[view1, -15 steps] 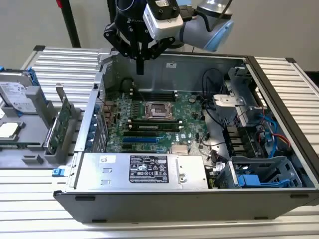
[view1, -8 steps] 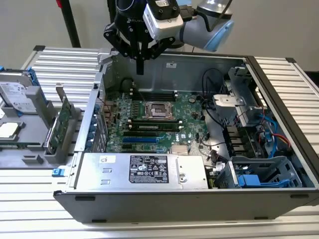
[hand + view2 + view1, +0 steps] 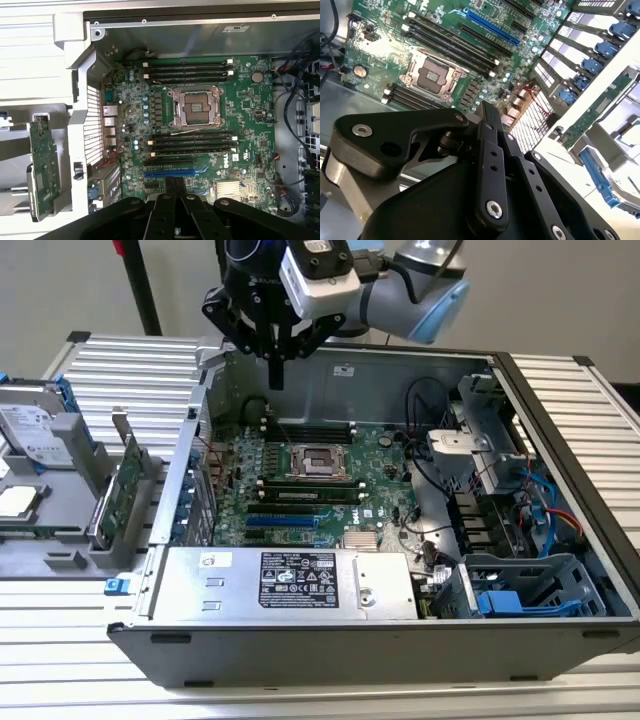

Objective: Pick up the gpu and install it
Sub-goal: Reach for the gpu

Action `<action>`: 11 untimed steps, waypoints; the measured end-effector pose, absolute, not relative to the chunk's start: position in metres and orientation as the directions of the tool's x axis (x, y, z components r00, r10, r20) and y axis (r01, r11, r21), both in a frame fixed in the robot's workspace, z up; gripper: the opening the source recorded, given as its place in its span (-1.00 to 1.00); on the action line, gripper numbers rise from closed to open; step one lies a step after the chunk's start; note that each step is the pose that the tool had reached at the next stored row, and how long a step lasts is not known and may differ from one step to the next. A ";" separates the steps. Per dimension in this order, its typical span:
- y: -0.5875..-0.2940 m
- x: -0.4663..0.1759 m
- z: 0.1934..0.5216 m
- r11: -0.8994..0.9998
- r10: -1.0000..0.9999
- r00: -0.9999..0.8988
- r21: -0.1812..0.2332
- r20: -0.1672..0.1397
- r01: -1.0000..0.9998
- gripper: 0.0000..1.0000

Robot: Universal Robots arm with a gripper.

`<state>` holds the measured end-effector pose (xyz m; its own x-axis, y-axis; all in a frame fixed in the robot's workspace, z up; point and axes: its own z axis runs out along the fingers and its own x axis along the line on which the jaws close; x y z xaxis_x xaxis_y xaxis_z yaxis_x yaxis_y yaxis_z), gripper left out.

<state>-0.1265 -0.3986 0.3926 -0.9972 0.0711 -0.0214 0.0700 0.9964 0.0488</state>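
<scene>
Approach stage of the pick, apparently: holds nothing. Hangs above the motherboard in the open case (image 3: 350, 642), gripper (image 3: 277, 380) claw pressed together. Leaves the gpu (image 3: 118, 490) untouched, upright on edge in a grey holder (image 3: 70, 520) just beside the case, toward the edge of the table (image 3: 130, 380) at the exterior view's left. Calls for crossing the case's wall and parting the claw over the card's top edge. Looks thin, green, silver bracket at one end

One gpu (image 3: 122, 492), one hard drive (image 3: 35, 435), one open computer case (image 3: 350, 648), one motherboard (image 3: 385, 452), one power supply (image 3: 290, 582).
</scene>
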 end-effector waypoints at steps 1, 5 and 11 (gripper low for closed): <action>-0.399 -0.128 0.393 0.996 0.071 -0.997 0.049 -0.021 0.070 -1.00; -0.398 -0.134 0.393 0.996 0.071 -0.997 0.049 -0.021 0.070 -1.00; -0.398 -0.143 0.393 0.996 0.071 -0.997 0.049 -0.021 0.070 -1.00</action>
<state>-0.1430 -0.3985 0.3926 -0.9972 0.0712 -0.0214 0.0701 0.9963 0.0488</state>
